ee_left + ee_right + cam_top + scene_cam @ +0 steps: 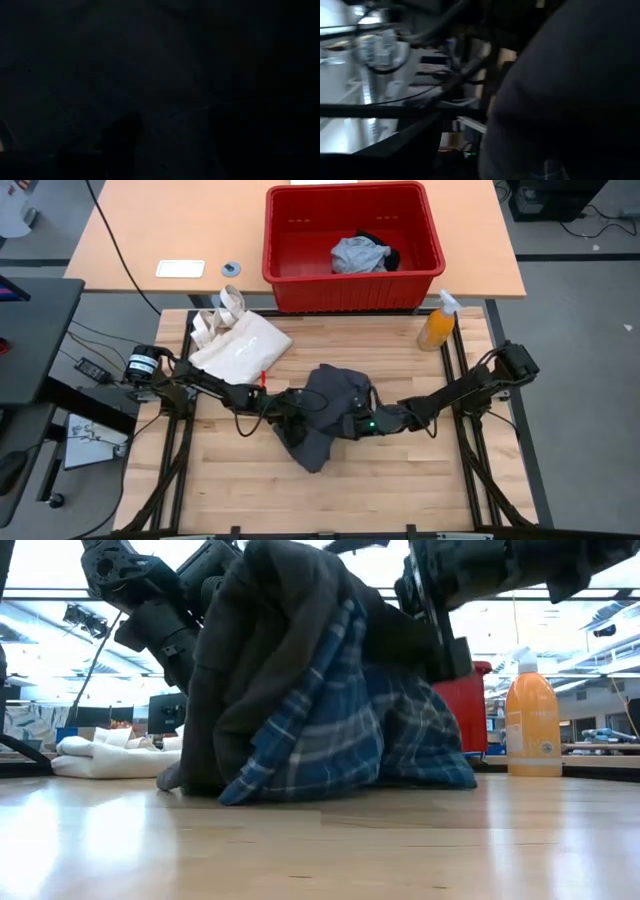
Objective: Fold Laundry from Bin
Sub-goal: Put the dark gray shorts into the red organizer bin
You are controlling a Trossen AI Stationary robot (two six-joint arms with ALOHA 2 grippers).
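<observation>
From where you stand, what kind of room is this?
Probably a robotics lab or workshop: a slatted wooden worktable on a metal frame, loose black cables on the grey floor, and desks with monitors behind.

Non-task items on and around the work surface (400,480).

Cream tote bag (240,345) lies far-left on the wooden surface, handles (222,313) toward the far edge; in the low view it shows flat at left (100,755). Orange spray bottle (437,323) with white nozzle stands upright far-right (532,725). On the far tan surface (140,240): a white flat rectangular item (180,268) and, just right of it, a small round ring-like item (232,269). Black cable (115,235) crosses that surface's left part.
</observation>
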